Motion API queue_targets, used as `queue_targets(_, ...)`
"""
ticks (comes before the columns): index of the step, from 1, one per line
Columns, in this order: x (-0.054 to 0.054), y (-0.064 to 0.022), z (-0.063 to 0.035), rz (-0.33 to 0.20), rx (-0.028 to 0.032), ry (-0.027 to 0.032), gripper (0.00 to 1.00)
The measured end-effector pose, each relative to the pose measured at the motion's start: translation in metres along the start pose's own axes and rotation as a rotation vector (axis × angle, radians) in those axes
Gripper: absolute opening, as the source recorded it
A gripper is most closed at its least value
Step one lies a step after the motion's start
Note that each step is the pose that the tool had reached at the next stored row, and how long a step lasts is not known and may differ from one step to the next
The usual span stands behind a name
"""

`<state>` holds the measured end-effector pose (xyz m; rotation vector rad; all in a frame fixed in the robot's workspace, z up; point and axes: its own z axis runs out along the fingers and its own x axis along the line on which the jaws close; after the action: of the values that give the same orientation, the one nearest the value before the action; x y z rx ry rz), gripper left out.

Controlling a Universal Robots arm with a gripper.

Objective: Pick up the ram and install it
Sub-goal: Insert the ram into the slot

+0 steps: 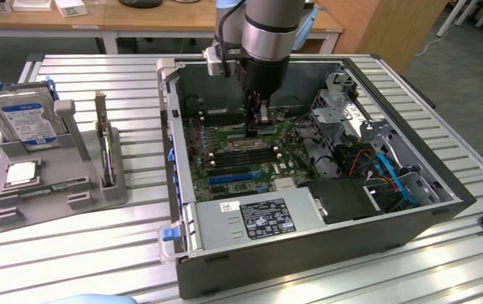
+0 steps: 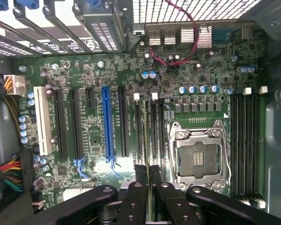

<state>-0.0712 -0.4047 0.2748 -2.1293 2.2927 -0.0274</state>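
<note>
One end effector [image 2: 148, 171] pinching ram [image 2: 147, 150] edge-on, above motherboard [image 2: 96, 136] memory slots

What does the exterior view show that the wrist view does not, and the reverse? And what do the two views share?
The exterior view adds the slatted table, the computer case from outside, and beside it a grey holder with a hard drive, an upright expansion card and a square silver chip.

The wrist view adds the ram, seen edge-on and pinched between the fingers, and a white slot.

Both show the gripper, the green motherboard, its empty CPU socket and the blue slot.
</note>
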Motion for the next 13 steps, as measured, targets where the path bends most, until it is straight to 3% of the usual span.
queue_targets(13, -0.002, 0.0003, 0.0148, 0.013, 0.0033, -0.0001, 0.13)
